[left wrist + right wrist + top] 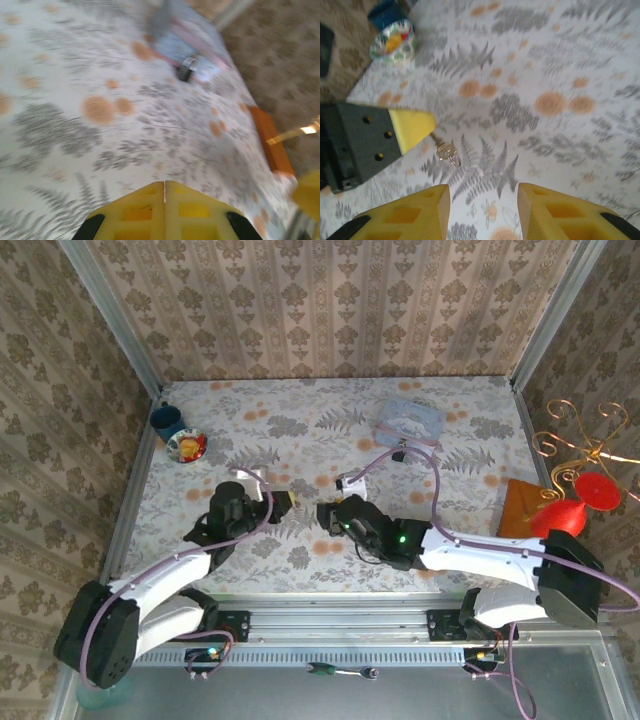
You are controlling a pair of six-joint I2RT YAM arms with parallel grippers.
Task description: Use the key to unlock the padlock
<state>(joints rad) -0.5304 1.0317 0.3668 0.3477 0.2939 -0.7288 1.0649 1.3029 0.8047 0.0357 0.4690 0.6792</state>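
My left gripper [287, 501] [164, 182] is shut, its yellow fingers pressed together. In the right wrist view its yellow tip [410, 129] pinches the key [444, 150], whose brass head and ring stick out well above the tablecloth. My right gripper [322, 516] [484, 192] faces it from the right, open, with nothing between its fingers. The padlock [398, 453] [185, 70], small and black with a silvery top, lies farther back right beside the clear box [410, 418].
A blue cup [166, 421] and a small bowl [187, 446] sit at the back left. A white piece [350, 481] is mounted on my right gripper. An orange board [520, 508] and a red object [575, 502] stand at the right edge.
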